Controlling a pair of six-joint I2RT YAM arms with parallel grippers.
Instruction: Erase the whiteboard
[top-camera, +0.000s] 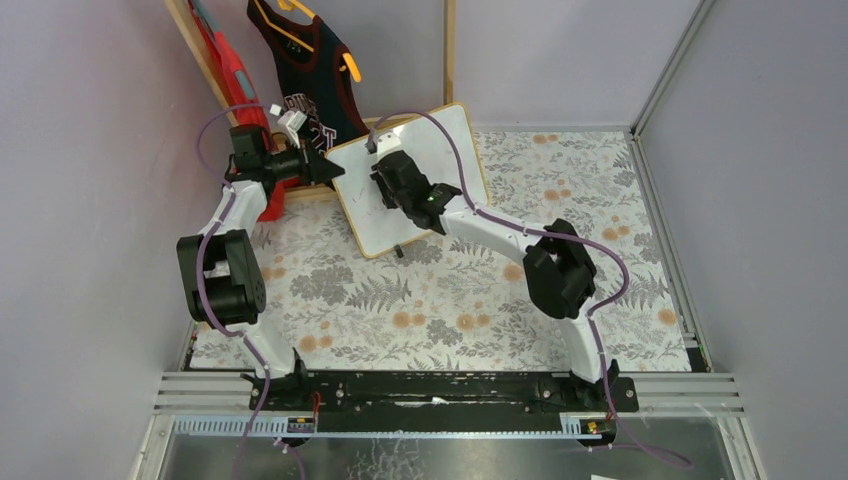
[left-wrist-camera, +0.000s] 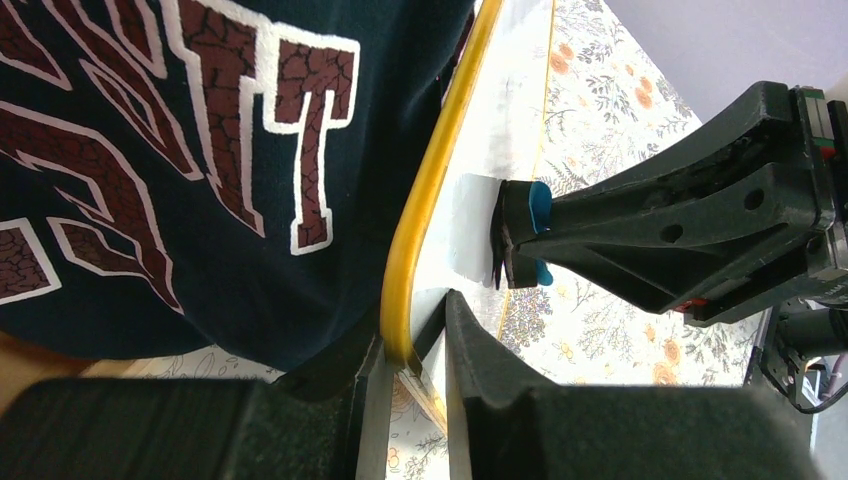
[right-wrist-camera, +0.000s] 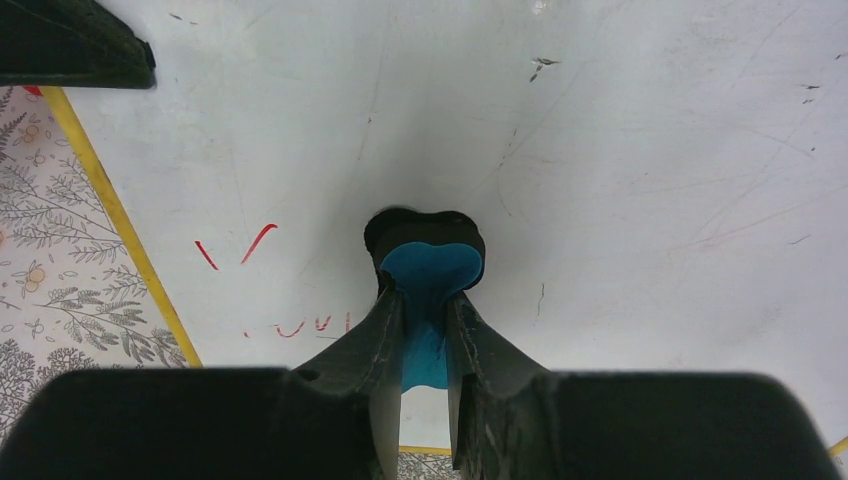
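The whiteboard (top-camera: 440, 165) stands tilted on edge at the back of the table, its white face (right-wrist-camera: 620, 150) filling the right wrist view. My left gripper (top-camera: 333, 168) is shut on its left frame edge (left-wrist-camera: 420, 200), one jaw on each side (left-wrist-camera: 415, 340). My right gripper (right-wrist-camera: 428, 290) is shut on a blue eraser (right-wrist-camera: 430, 262), whose dark pad is pressed flat against the board. A few red marks (right-wrist-camera: 255, 243) lie just left of the eraser. In the left wrist view the right gripper (left-wrist-camera: 515, 235) and the eraser (left-wrist-camera: 537, 205) touch the board face (left-wrist-camera: 500, 110).
A dark jersey (top-camera: 310, 70) on a hanger hangs right behind the board, close to my left gripper (left-wrist-camera: 200, 150). A red garment (top-camera: 235, 80) hangs beside it on a wooden rack (top-camera: 450, 50). A floral cloth (top-camera: 450, 300) covers the table, with grey walls around it.
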